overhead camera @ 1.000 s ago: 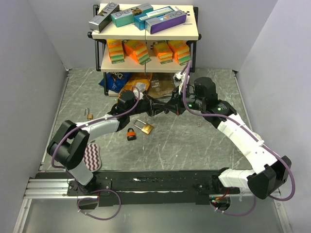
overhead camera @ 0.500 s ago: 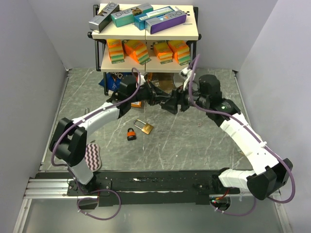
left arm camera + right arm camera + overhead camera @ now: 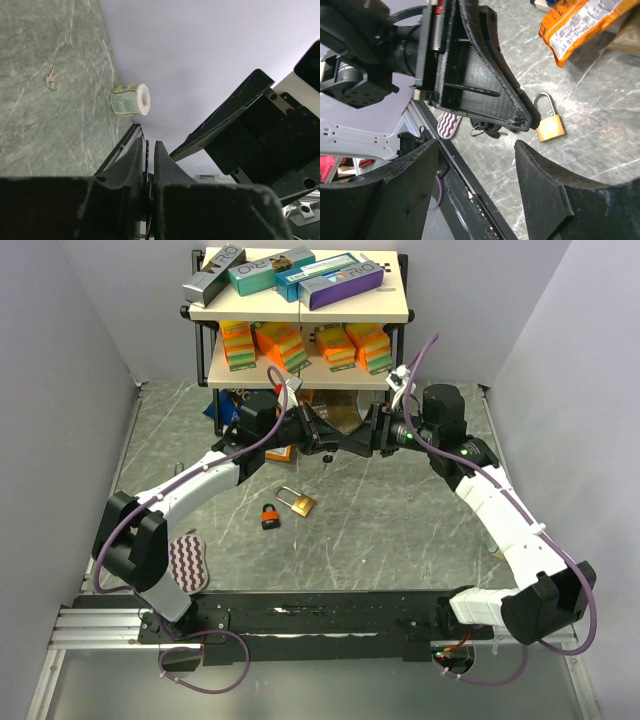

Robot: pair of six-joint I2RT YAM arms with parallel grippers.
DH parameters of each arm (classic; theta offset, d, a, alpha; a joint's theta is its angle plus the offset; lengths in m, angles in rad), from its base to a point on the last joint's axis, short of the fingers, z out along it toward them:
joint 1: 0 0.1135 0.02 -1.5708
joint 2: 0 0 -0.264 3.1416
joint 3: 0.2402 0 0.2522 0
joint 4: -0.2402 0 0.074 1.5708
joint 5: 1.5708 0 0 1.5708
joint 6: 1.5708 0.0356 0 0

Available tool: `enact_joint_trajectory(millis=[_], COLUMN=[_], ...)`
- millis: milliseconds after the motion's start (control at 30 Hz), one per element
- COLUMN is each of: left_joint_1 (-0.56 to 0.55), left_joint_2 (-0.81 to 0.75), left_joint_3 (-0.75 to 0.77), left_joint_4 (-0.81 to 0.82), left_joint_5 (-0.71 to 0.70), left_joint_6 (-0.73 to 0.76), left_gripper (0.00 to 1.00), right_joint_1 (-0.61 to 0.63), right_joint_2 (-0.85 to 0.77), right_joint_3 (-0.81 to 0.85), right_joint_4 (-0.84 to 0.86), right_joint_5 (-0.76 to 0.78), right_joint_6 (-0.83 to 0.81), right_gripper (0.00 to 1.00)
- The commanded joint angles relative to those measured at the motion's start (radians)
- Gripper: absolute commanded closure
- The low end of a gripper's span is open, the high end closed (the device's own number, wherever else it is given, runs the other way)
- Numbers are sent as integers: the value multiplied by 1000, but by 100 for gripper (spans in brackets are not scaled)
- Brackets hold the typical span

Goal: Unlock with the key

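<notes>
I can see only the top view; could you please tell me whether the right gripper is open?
Observer: Yes. The right wrist view shows the right gripper wide open, with the left gripper tip just ahead of it.
Operator: Thank you. Is the left one holding anything?
Observer: In the left wrist view its fingers are shut on a thin dark strip; I cannot tell what it is.

A three-tier shelf rack [image 3: 398, 308] stands at the far edge of the marble table [image 3: 420, 540]. Its top board carries long boxes: grey [image 3: 213, 270], teal [image 3: 255, 275], blue [image 3: 310, 272] and purple [image 3: 340, 285]. Its middle board holds stacks of orange, yellow and green sponges [image 3: 282, 345]. On its bottom board lie a blue bag [image 3: 225, 400], a brown bag [image 3: 340, 412] and an orange bag [image 3: 580, 22]. Well in front of the rack, to the left, lies a pink-striped pad [image 3: 187, 562].
</notes>
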Motion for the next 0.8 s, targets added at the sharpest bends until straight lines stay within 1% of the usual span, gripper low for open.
enact_joint_trajectory(millis=[0,333,533,767], left_joint_1=[-5,-5,-15,-28], left_joint_2=[-43,-37,-18,-18], left_joint_3=[5,5,12,9], left_joint_4=[26,77,115,146], left_joint_5=[-20,-12,5,6], left_joint_6=[38,26,11,8], left_gripper=[99,99,99,99], right_joint_1=[22,33,35,33], right_joint_2=[34,95,113,107], right_joint_3=[23,45,22,-6], right_joint_4=[14,3,111,167], right_joint_5=[-16,-35,-88,-93], right_joint_6=[23,51,132,201], right_gripper=[32,38,41,51])
